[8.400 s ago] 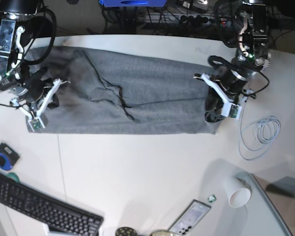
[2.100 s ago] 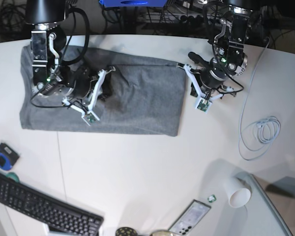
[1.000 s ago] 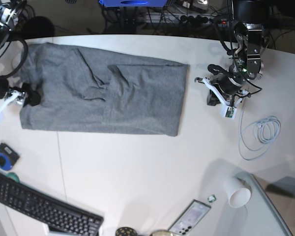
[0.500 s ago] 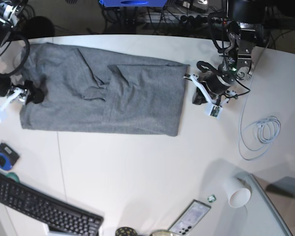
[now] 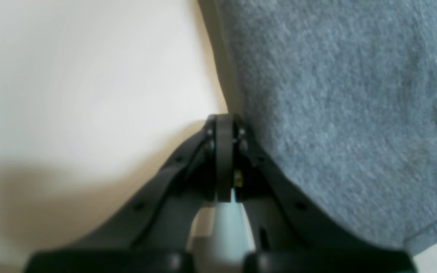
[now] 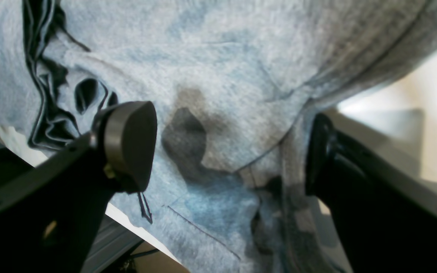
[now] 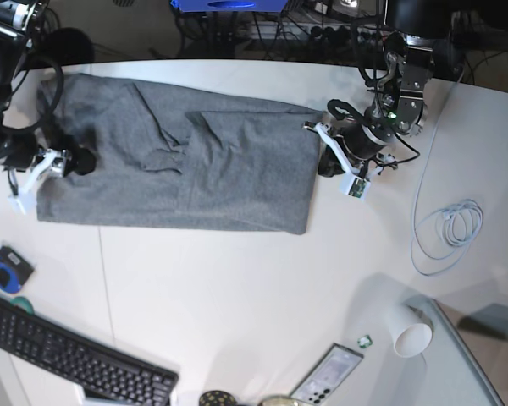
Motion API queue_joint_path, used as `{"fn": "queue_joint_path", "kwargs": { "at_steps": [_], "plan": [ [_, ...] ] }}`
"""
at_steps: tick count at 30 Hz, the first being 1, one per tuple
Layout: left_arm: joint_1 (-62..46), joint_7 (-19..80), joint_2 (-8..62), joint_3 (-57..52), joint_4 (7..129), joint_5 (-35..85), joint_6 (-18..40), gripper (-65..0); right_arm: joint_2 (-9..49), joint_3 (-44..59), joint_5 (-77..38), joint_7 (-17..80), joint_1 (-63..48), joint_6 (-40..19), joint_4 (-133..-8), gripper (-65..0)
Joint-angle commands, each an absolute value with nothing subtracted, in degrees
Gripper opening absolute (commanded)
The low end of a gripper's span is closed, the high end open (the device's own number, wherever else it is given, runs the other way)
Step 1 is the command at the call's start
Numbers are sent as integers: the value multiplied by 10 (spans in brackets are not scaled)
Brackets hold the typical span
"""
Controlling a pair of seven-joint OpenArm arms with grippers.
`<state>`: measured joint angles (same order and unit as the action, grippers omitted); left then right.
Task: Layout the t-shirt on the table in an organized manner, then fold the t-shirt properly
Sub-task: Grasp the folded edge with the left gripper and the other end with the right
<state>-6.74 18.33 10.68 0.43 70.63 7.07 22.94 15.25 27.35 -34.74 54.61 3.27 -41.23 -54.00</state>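
Note:
The grey t-shirt [image 7: 203,169] lies folded into a wide rectangle on the white table [image 7: 237,296], with creases near its middle. My left gripper [image 7: 328,162] is shut and low at the shirt's right edge. In the left wrist view the closed fingertips [image 5: 224,129] rest on the table [image 5: 89,76] against the edge of the t-shirt [image 5: 336,94], with no cloth between them. My right gripper [image 7: 57,169] is open at the shirt's left edge. In the right wrist view its gripper [image 6: 222,151] straddles bunched t-shirt [image 6: 222,57] fabric near a hem.
A black keyboard [image 7: 68,359] and a blue-black round object [image 7: 8,271] sit at the front left. A coiled white cable [image 7: 444,233] lies at the right. A paper cup [image 7: 411,334], a phone [image 7: 326,376] and a grey glass panel [image 7: 470,364] are at the front right.
The left gripper has moved left, up to the shirt's right edge. The right gripper has moved right, onto the shirt's left edge. The shirt itself has not shifted.

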Motion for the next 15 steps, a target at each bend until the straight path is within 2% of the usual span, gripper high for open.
{"fn": "queue_joint_path", "kwargs": {
  "at_steps": [1, 7, 13, 15],
  "plan": [
    [-67, 192, 110, 3, 712, 68, 231, -650, 143, 257, -288, 607, 16, -400, -523, -153],
    [-67, 192, 113, 3, 709, 68, 231, -650, 145, 208, -288, 610, 16, -400, -524, -155],
    [-68, 192, 111, 3, 712, 68, 231, -650, 145, 204, -286, 609, 10, -400, -525, -156],
    [-68, 192, 110, 3, 713, 68, 231, -650, 145, 204, -286, 607, 10, -400, -525, -174]
  ]
}}
